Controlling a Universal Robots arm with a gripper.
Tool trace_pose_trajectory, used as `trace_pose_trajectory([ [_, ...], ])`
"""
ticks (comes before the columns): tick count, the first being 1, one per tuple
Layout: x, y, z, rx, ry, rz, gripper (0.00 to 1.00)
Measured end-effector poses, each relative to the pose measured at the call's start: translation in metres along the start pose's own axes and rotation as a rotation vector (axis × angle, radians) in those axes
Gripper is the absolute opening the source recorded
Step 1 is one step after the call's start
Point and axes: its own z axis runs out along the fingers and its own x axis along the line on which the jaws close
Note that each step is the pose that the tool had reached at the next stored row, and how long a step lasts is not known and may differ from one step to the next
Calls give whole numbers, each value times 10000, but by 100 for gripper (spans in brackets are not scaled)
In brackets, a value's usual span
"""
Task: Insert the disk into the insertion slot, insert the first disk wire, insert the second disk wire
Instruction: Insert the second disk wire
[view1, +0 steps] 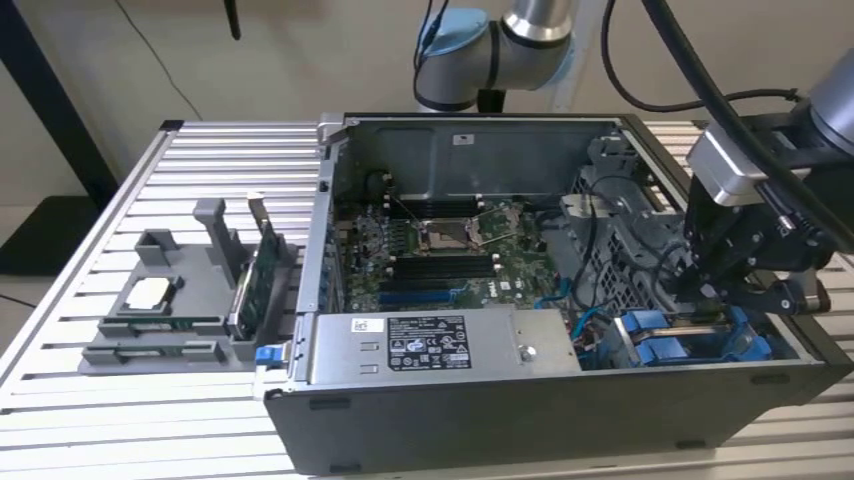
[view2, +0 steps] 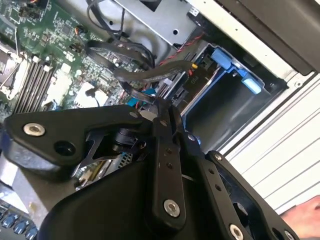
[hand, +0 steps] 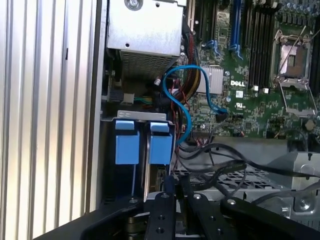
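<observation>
The open computer case (view1: 441, 420) lies on a slatted table (view1: 80, 420); the gripper (view1: 727, 285) is low inside its right end in the exterior view, above the insertion slot (view1: 694, 345); the disk (hand: 159, 145), with blue carrier, sits in that bay; the jaws appear nearly closed, holding something thin.

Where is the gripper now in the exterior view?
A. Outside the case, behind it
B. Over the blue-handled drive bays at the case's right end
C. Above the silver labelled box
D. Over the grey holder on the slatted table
B: in the exterior view the gripper hangs just above the blue drive bays at the view's right end of the open computer case.
</observation>
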Motion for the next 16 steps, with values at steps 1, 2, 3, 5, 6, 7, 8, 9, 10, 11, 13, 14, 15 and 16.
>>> trace_pose_trajectory([
  [1,8,-1,3,41,26,-6,16],
  [2,16,-2,6,87,57,-15,16],
  [3,24,-3,10,137,81,-25,16],
  [5,41,-2,24,236,95,-39,16],
  [6,46,-2,35,276,95,-36,16],
  [7,48,-2,44,314,102,-29,16],
  [8,49,-3,51,335,103,-25,16],
  [9,51,-2,62,363,102,-19,16],
  [10,52,-2,68,391,106,-16,16],
  [11,52,-3,73,407,106,-16,16],
  [13,53,-3,77,413,108,-9,16],
  [14,54,-2,78,415,108,-2,16],
  [15,54,-2,80,416,106,3,16],
  [16,54,-2,82,418,106,7,16],
])
